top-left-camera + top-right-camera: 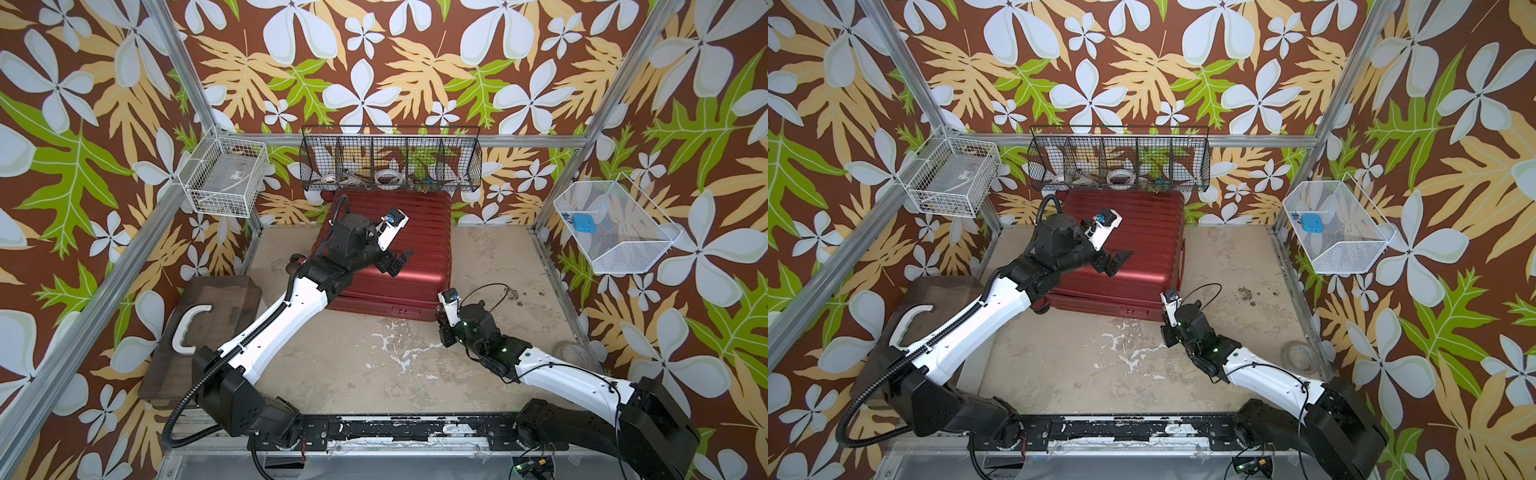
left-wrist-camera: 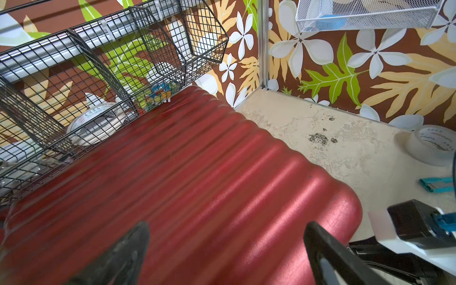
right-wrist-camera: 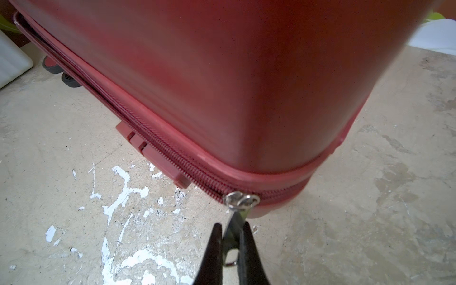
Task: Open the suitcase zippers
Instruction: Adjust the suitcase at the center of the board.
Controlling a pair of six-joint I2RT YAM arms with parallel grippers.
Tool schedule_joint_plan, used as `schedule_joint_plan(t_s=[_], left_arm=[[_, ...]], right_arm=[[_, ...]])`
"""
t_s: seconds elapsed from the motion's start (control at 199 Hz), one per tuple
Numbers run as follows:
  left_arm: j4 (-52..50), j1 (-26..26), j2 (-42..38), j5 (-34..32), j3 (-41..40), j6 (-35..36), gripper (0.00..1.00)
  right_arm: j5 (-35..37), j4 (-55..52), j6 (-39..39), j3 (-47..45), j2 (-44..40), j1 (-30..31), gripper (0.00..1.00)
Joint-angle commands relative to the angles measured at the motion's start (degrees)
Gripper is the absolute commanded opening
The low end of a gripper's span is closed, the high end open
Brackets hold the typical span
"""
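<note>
The right jaws are pressed together on the small metallic pull tab, at the near right corner of the large dark-red glossy hard-shell suitcase. There the thin dark-red zipper band rounds the shell's middle seam, and its fine teeth are meshed along the near side. A blocky red plastic lock juts out just beside the band. The left jaws stand wide apart over the suitcase's ribbed top shell; whether they touch it cannot be told. The suitcase lies flat at the back middle of the beige scuffed bench, which is flecked with white chipped patches. The suitcase's far end sits under a black wire basket that holds tape rolls. To the left, a brown translucent box with a white handle lies partly beneath the white-and-black left arm. A clear tape roll rests near the bench's right edge, beside the right arm.
</note>
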Motion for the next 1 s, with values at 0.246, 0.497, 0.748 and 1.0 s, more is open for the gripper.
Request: schedule_joint_plan(t_s=[0.246, 0.497, 0.748, 1.0], left_arm=[[-1.07, -5.85, 1.15, 1.36, 0.32, -0.17, 1.00], [-2.80, -9.72, 0.07, 2.23, -2.87, -0.42, 1.00], [-1.50, -13.37, 0.83, 0.30, -8.73, 0.58, 1.00], [-0.82, -13.68, 1.07, -9.06, -13.62, 4.87, 0.80]], right_arm=[[-5.74, -0.05, 3.87, -2.08, -3.85, 9.03, 0.00], [-2.20, 1.44, 5.96, -0.21, -0.71, 16.37, 0.00], [-0.40, 5.54, 6.67, 0.83, 4.73, 20.89, 0.00], [4.68, 3.50, 5.89, -2.50, 0.71, 18.88, 0.00]])
